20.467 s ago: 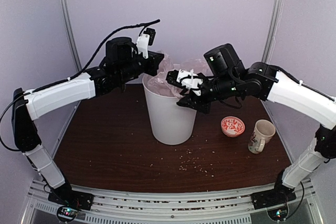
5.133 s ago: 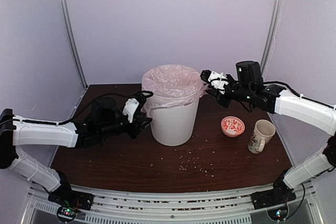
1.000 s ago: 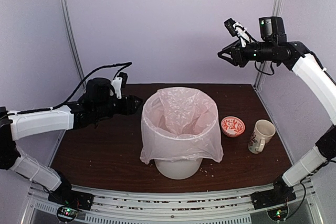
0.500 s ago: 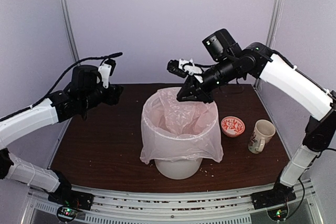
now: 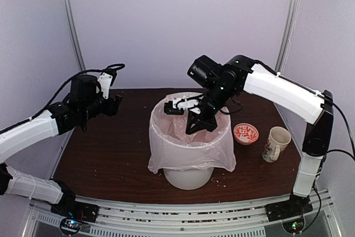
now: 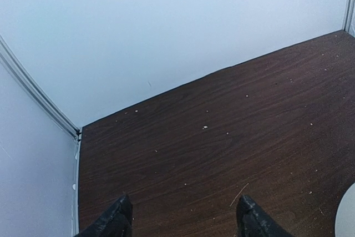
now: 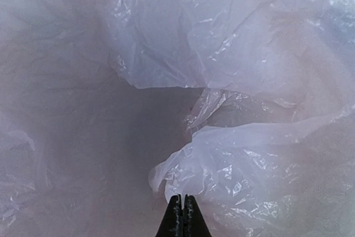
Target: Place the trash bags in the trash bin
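Observation:
The white trash bin (image 5: 188, 179) stands mid-table, lined by the pale-pink trash bag (image 5: 191, 149), whose edge drapes over the rim and down the outside. My right gripper (image 5: 192, 128) reaches down into the bin's mouth. In the right wrist view the right gripper (image 7: 182, 199) is shut, its tips pressed together just short of a crinkled fold of the bag (image 7: 244, 159), with no film seen between them. My left gripper (image 5: 113, 105) hovers over the table left of the bin. In its wrist view the left gripper (image 6: 183, 208) is open over bare wood, holding nothing.
A small red-patterned bowl (image 5: 246, 133) and a floral mug (image 5: 275, 143) stand right of the bin. Crumbs dot the dark wooden table (image 5: 105, 159). Metal frame posts (image 5: 71, 26) rise at the back corners, with walls close behind.
The right arm swung down from high at the back right into the bin's mouth, and its jaws closed. The left arm drew back a little to the left, still open.

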Controlling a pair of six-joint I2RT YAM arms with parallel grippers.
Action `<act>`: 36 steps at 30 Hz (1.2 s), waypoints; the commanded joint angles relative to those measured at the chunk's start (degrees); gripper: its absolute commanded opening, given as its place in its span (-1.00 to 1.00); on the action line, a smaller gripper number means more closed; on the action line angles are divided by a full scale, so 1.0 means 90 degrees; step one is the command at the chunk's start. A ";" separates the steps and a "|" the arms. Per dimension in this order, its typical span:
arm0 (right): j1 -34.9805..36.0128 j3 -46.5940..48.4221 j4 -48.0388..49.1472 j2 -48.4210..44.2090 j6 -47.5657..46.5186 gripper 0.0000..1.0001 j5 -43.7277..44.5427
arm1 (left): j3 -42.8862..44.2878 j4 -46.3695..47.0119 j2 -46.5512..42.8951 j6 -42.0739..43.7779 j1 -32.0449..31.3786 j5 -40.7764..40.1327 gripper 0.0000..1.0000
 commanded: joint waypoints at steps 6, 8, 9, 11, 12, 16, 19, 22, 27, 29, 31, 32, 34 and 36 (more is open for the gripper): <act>0.0257 -0.0333 -0.0020 0.0276 -0.0142 -1.00 0.0736 | -0.0052 0.0309 -0.0210 0.0173 0.0032 0.0056 0.30; 0.0287 -0.0402 -0.0025 0.0321 -0.0137 -1.00 0.0778 | -0.0060 0.0314 -0.0251 0.0183 0.0031 0.0061 0.30; 0.0307 -0.0422 -0.0033 0.0344 -0.0141 -1.00 0.0780 | -0.0063 0.0325 -0.0264 0.0183 0.0032 0.0064 0.30; 0.0347 -0.0476 -0.0054 0.0403 -0.0142 -1.00 0.0782 | -0.0072 0.0328 -0.0277 0.0183 0.0039 0.0068 0.30; 0.0373 -0.0521 -0.0027 0.0426 -0.0128 -1.00 0.0802 | -0.0073 0.0334 -0.0270 0.0191 0.0029 0.0079 0.30; 0.0487 -0.0923 0.0210 0.0457 -0.0084 -1.00 0.0918 | -0.0071 0.0328 -0.0238 0.0212 0.0037 0.0100 0.29; 0.0565 -0.1105 0.0269 0.0569 -0.0076 -1.00 0.0982 | -0.0073 0.0329 -0.0255 0.0220 0.0031 0.0080 0.29; 0.0610 -0.1284 0.0373 0.0681 -0.0083 -1.00 0.1031 | -0.0090 0.0328 -0.0277 0.0250 0.0035 0.0039 0.29; 0.0683 -0.1417 0.0517 0.0889 -0.0058 -1.00 0.1177 | -0.0107 0.0328 -0.0334 0.0274 0.0034 0.0020 0.29; 0.0703 -0.1449 0.0583 0.0951 -0.0036 -1.00 0.1180 | -0.0105 0.0336 -0.0344 0.0281 0.0031 0.0026 0.29; 0.0737 -0.1496 0.0657 0.0996 -0.0018 -1.00 0.1197 | -0.0112 0.0345 -0.0336 0.0272 0.0034 0.0042 0.29; 0.0748 -0.1520 0.0687 0.1013 -0.0008 -1.00 0.1215 | -0.0112 0.0339 -0.0331 0.0278 0.0032 0.0057 0.29; 0.0773 -0.1581 0.0720 0.1063 -0.0005 -1.00 0.1269 | -0.0113 0.0339 -0.0313 0.0277 0.0029 0.0094 0.29; 0.0789 -0.1601 0.0714 0.1135 -0.0005 -1.00 0.1319 | -0.0107 0.0336 -0.0307 0.0267 0.0031 0.0134 0.29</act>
